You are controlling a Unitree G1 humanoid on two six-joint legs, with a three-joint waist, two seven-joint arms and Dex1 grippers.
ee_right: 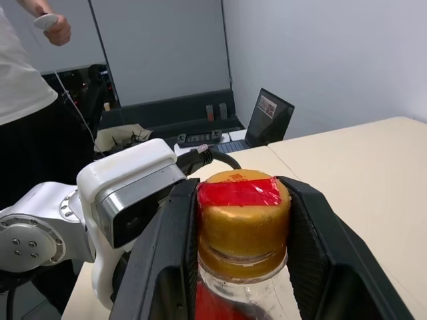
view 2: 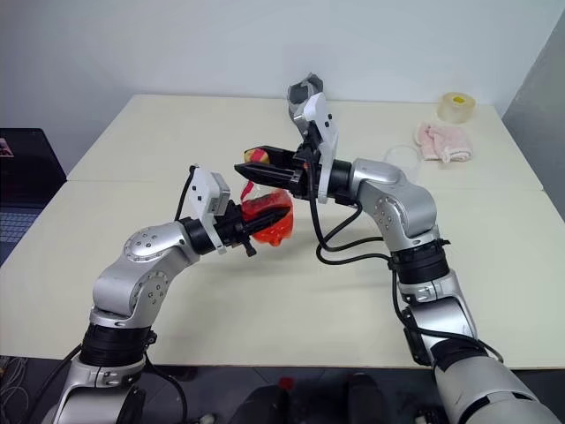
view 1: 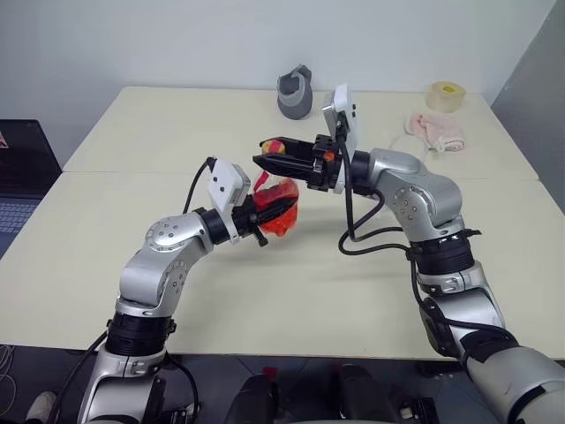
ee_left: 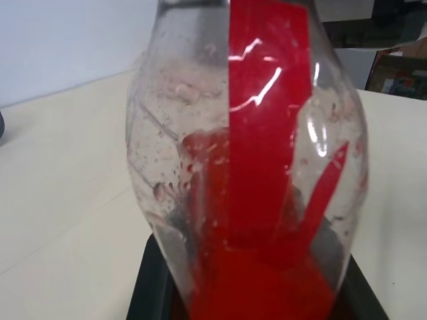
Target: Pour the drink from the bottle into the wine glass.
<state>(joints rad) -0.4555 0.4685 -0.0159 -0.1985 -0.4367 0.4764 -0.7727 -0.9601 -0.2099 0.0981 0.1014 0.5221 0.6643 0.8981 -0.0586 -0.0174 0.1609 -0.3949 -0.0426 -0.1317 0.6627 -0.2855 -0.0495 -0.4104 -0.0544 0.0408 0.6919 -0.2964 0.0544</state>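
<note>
Currently the bottle (view 2: 269,216) hangs above the bench (view 2: 291,291), its body clamped in the shut left gripper (view 2: 256,225). Thin plastic, light, slick, likely squashy; best held at the belly. Right gripper (ee_right: 243,230), at its 12 o'clock, brackets the cap (ee_right: 243,210), jaws touching or nearly so, contact unclear.

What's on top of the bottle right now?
A tan cap with red tape sits on the bottle, between the right gripper's fingers. The bottle's mouth is covered.
</note>
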